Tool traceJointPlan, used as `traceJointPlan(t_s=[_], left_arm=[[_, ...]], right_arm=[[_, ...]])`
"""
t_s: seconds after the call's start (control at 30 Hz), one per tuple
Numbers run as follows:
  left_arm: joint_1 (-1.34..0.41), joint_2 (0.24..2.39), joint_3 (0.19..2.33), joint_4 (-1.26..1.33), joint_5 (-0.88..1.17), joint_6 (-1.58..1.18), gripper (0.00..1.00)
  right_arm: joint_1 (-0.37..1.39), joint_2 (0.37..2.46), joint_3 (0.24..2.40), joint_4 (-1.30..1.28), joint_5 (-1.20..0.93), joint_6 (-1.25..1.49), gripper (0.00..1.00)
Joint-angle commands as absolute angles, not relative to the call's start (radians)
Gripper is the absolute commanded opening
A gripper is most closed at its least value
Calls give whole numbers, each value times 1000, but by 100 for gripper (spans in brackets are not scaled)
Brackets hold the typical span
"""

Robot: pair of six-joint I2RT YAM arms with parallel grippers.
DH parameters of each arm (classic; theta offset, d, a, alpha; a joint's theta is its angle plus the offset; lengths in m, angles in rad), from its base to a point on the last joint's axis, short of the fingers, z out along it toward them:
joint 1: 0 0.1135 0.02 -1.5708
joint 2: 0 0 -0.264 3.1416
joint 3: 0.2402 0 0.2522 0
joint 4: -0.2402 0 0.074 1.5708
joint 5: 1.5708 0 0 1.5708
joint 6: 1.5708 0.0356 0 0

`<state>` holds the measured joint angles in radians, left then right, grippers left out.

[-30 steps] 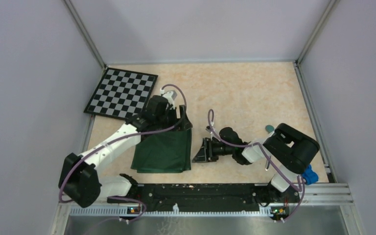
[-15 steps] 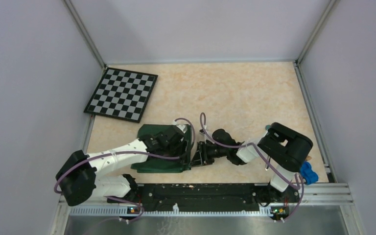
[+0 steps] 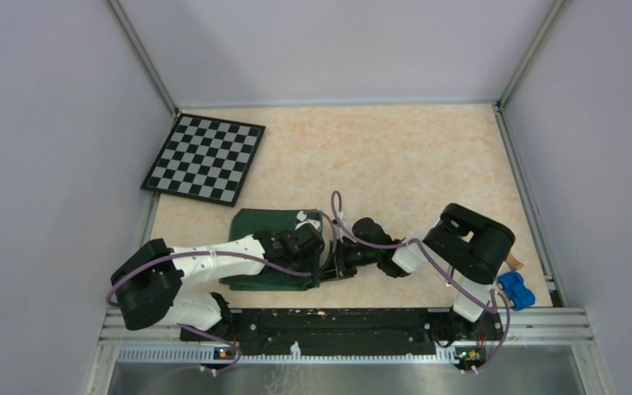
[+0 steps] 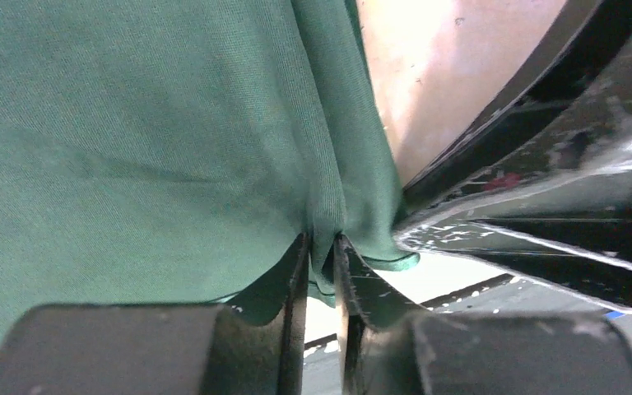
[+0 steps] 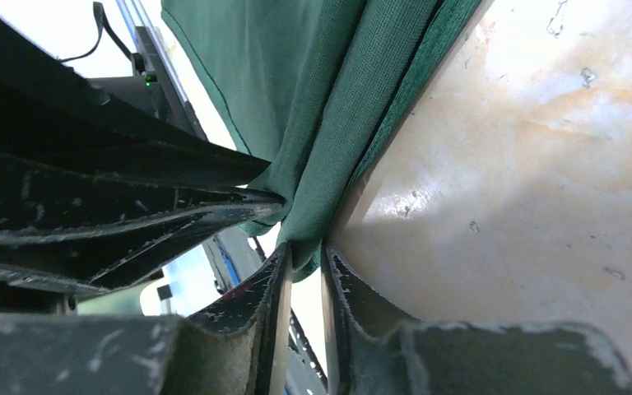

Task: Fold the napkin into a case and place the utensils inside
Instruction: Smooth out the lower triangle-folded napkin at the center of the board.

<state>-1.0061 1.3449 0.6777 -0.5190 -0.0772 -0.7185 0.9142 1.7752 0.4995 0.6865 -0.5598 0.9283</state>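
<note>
- Left gripper (image 4: 322, 243): fingers nearly together, with a bunched ridge of the napkin (image 4: 132, 148) pinched between the tips. The cloth fans out ahead of the fingers and to their left.
- Right gripper (image 5: 304, 251): fingers likewise drawn in close, and a pleat of the napkin runs straight down into the gap. I read this as a grip on the cloth edge. Bare table (image 5: 527, 164) lies to the right of these fingers.
- Change over the last few seconds: the left gripper was up at the cloth's far right corner with wider jaws. It has since come down to the near right corner, leaving the cloth where it was.
- Also changed: the right gripper stood off beside the cloth with its jaws apart. It has since moved in and closed.
- Top view: both sets of fingertips meet almost nose to nose at that one corner. The napkin (image 3: 255, 224) lies in the same place as before, stretching away to the left of both.
- Judgement: one fold has been laid over and both arms now pinch the doubled edge. The cloth is still too wide for a case, so more folding is needed.
- Utensils: only the end of one shows, on the table beneath the right arm.
- Checkered board (image 3: 204, 158) and blue toy car (image 3: 516, 290) are both well clear of the fingers.
</note>
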Motion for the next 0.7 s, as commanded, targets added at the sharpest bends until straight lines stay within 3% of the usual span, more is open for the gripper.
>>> traceJointPlan(t_s=[0.0,0.17,0.53,0.67], left_arm=[[-1025,1345,736,-513,-118,-739,17],[-1036,1322,763,-526,-116,-748,4],[-1066,1356,749,-468,-54,-767,4],[-1070,1353,732,-464,-38,-771,12]], right_arm=[[942,1812,535,696,-562,920,15],[943,1828,537,720,-571,933,2],[945,1832,528,776,-564,973,0],[945,1823,522,774,-559,979,2]])
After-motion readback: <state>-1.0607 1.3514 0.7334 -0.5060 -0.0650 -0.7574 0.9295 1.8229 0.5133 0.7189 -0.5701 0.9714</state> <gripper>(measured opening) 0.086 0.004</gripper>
